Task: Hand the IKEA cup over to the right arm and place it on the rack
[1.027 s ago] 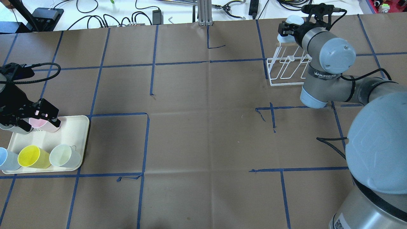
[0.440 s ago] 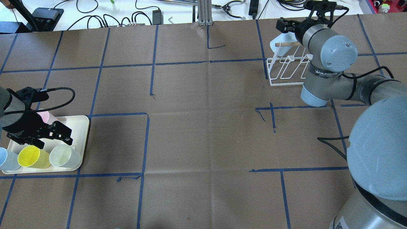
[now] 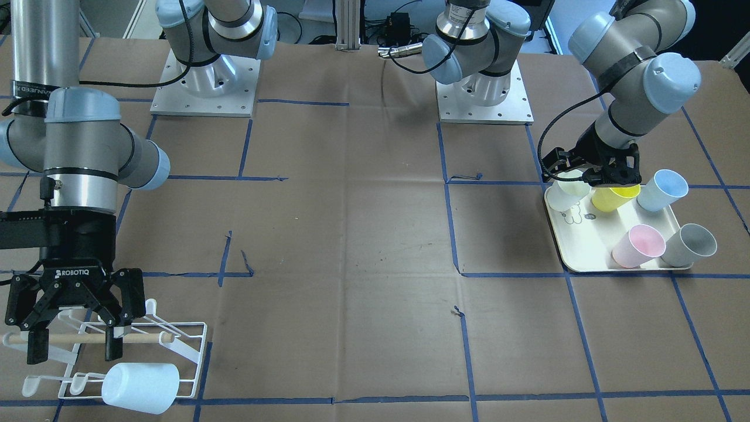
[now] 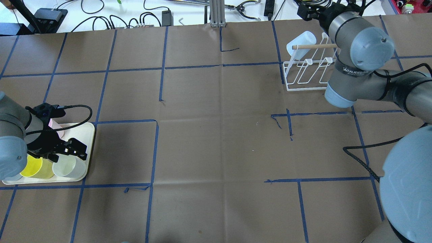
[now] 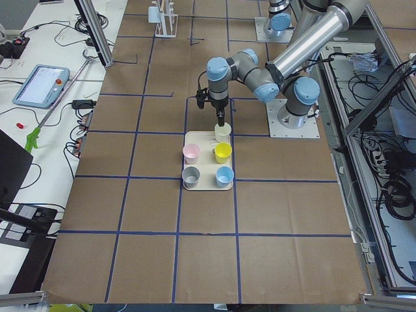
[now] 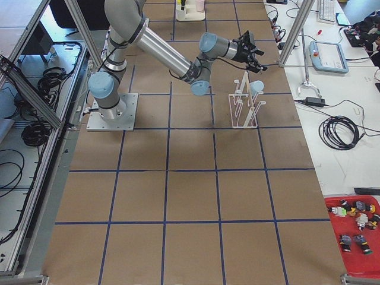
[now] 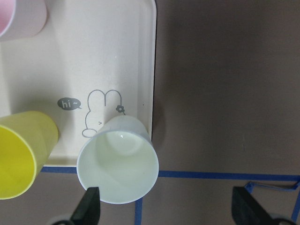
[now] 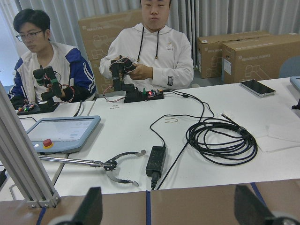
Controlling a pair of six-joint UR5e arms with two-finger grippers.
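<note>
My right gripper (image 3: 74, 350), marked ROBOTIQ, is open and empty, held high beyond the white wire rack (image 3: 188, 346), pointing out towards the bench. A pale blue cup (image 3: 140, 387) hangs tilted on a rack prong; it also shows in the overhead view (image 4: 301, 44), with the rack (image 4: 303, 84) below it. My left gripper (image 7: 168, 208) is open above the cream tray (image 7: 117, 56). A pale green cup (image 7: 119, 161) stands upright below it, its rim next to the view's left fingertip. From the front, the left gripper (image 3: 592, 176) hovers over that cup (image 3: 565, 196).
The tray (image 3: 586, 258) also holds a yellow cup (image 3: 612, 198), a blue cup (image 3: 659, 190), a pink cup (image 3: 638, 246) and a grey cup (image 3: 691, 245), all upright. Cables and tools lie on the white bench beyond the table's far edge.
My right gripper has let go of the pale blue cup on the rack and drawn back from it. My left gripper has come down towards the pale green cup.
</note>
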